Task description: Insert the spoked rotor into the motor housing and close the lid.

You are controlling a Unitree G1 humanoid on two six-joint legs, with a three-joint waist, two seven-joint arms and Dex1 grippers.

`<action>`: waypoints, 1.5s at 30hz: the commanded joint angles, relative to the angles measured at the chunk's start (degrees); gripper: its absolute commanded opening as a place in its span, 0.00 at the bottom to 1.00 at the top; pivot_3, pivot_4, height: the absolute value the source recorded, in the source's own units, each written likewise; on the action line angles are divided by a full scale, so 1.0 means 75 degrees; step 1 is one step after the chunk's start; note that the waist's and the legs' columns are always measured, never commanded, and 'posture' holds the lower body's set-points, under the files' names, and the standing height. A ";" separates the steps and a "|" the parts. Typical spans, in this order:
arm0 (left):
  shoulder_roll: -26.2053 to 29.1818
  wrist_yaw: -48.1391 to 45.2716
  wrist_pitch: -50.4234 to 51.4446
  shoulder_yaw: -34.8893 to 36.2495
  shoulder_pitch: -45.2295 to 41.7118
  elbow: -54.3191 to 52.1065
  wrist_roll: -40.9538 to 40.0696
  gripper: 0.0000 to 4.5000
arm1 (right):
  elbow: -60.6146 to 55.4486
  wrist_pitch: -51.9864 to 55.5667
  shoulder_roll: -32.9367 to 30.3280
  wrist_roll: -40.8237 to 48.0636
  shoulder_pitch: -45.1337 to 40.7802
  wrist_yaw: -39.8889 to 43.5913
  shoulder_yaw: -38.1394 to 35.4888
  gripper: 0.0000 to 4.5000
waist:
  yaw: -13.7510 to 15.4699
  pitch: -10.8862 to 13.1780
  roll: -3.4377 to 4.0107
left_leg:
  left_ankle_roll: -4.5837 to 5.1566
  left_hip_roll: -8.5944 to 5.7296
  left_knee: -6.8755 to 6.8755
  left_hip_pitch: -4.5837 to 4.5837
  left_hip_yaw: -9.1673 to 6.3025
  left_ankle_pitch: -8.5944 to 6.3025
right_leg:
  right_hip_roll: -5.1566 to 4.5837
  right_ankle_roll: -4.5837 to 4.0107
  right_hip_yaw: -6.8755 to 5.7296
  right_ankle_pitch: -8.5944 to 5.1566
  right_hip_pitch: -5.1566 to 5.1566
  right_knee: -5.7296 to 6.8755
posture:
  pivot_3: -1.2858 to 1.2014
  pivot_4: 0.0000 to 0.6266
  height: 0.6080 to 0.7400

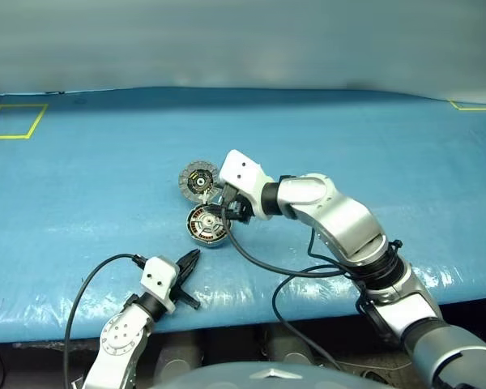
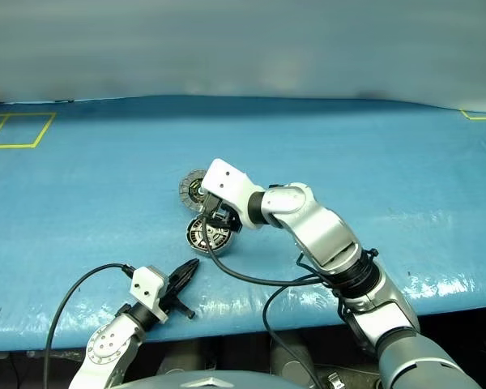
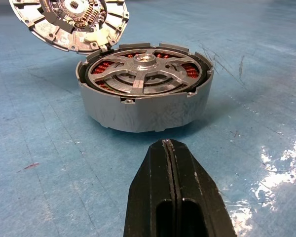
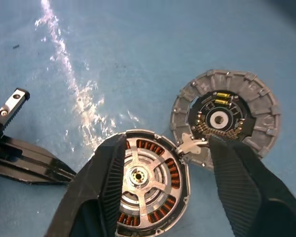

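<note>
Spoked rotor (image 3: 143,74) seated inside the motor housing (image 3: 138,111), which rests on the blue bench (image 1: 81,186). The lid (image 4: 226,116) stands open, hinged at the housing's edge, ribbed face exposed. Right gripper (image 4: 160,190) above the housing, fingers apart, straddling it. Left gripper (image 3: 175,192) near the housing on the bench, fingers pressed together, holding nothing.

No text, label, brand, number or sign can be read on anything here
</note>
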 commanded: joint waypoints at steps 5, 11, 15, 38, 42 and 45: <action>-0.0014 0.0096 -0.0350 0.0074 -0.0025 0.0033 0.0036 0.00 | 0.2684 -0.2378 0.0062 -0.0929 -0.1338 -0.0652 -0.0429 0.08 | -0.0061 0.0002 0.0003 | 0.0000 0.0001 0.0006 0.0007 0.0018 0.0001 | 0.0004 0.0002 0.0011 0.0002 0.0000 0.0003 | 0.52 0.24 1.00; -0.0065 0.0264 -0.0538 0.0020 -0.0064 0.0044 0.0205 0.00 | 0.6652 -0.5137 0.1012 -0.2094 -0.2930 -0.1242 0.0021 0.01 | -0.0076 0.0001 0.0002 | -0.0001 -0.0001 -0.0011 0.0009 0.0039 0.0001 | 0.0023 0.0003 0.0010 0.0008 -0.0005 0.0007 | 0.52 0.24 1.00; -0.0168 0.0421 -0.0613 -0.0099 0.0026 -0.0050 0.0332 0.00 | 0.9134 -0.6473 0.1867 -0.2356 -0.3874 -0.1391 -0.0106 0.01 | -0.0083 0.0002 0.0002 | -0.0003 0.0004 -0.0029 0.0007 0.0061 0.0000 | 0.0020 0.0021 0.0012 0.0018 -0.0014 0.0002 | 0.52 0.24 1.00; -0.0528 0.0956 -0.0606 -0.0660 0.0506 -0.0606 0.0569 0.00 | 1.1849 -0.8367 0.2633 -0.3254 -0.5032 0.1909 -0.0095 0.01 | -0.0076 0.0006 0.0008 | -0.0008 0.0011 -0.0043 0.0011 0.0049 -0.0002 | 0.0006 0.0000 0.0010 0.0004 -0.0016 0.0004 | 0.52 0.24 1.00; -0.0483 0.0903 -0.0579 -0.0665 0.0471 -0.0558 0.0521 0.00 | 1.1429 -0.8433 0.2419 -0.3292 -0.4912 0.2799 0.0008 0.01 | -0.0073 0.0006 0.0008 | -0.0008 0.0009 -0.0042 0.0014 0.0048 -0.0002 | 0.0004 0.0000 0.0010 0.0004 -0.0012 0.0003 | 0.52 0.24 1.00; -0.0435 0.0813 -0.0618 -0.0640 0.0383 -0.0426 0.0469 0.00 | 1.0936 -0.8421 0.2238 -0.3267 -0.4781 0.3415 0.0050 0.01 | -0.0066 0.0006 0.0008 | -0.0008 0.0009 -0.0041 0.0016 0.0049 -0.0002 | 0.0005 0.0000 0.0009 0.0004 -0.0011 0.0004 | 0.52 0.24 1.00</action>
